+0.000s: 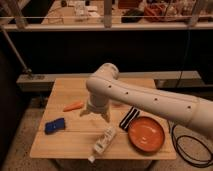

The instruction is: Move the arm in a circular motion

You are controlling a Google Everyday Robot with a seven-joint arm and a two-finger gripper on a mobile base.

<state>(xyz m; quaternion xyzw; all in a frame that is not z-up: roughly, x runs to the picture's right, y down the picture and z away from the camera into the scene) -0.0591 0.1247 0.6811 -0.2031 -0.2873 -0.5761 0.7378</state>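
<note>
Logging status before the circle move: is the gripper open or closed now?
Gripper: cannot be told; it hangs over the table beside the orange object.

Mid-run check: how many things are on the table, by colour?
Orange: 2, carrot-like piece and plate
Blue: 1, block
White: 1, bottle
Black-and-white: 1, packet
Total: 5
Gripper hangs over the table, between carrot-like piece and packet.

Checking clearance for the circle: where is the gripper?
In the camera view, left of centre, the gripper hangs above the table between the carrot and the striped packet.
</note>
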